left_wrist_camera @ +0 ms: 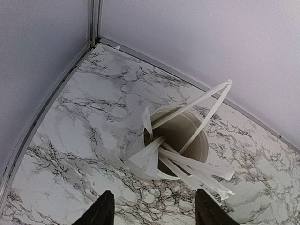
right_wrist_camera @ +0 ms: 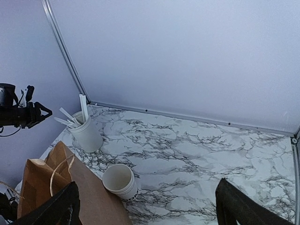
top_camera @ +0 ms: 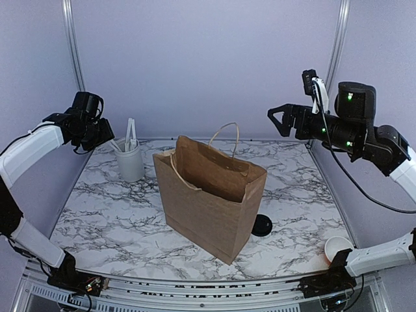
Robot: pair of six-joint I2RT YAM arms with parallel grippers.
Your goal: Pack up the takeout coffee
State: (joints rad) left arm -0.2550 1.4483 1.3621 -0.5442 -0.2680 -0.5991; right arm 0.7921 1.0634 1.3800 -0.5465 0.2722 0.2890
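The takeout coffee cups are in view in the right wrist and top views. An open brown paper bag (top_camera: 214,201) with cord handles stands upright mid-table, and its corner shows in the right wrist view (right_wrist_camera: 42,187). My left gripper (top_camera: 105,135) hangs high at the back left, just above and beside a white jar of paper-wrapped straws (left_wrist_camera: 180,140). Its jaws stand apart with nothing between them (left_wrist_camera: 153,193). My right gripper (top_camera: 278,120) hovers high at the back right, open and empty (right_wrist_camera: 147,185). It points toward the back wall.
A lidless stack of white cups (right_wrist_camera: 119,182) with black lettering stands behind the bag. A loose black lid (top_camera: 262,225) lies on the marble table (top_camera: 117,221) at the bag's right side. Another open white cup (top_camera: 338,247) sits near the front right corner beside the right arm.
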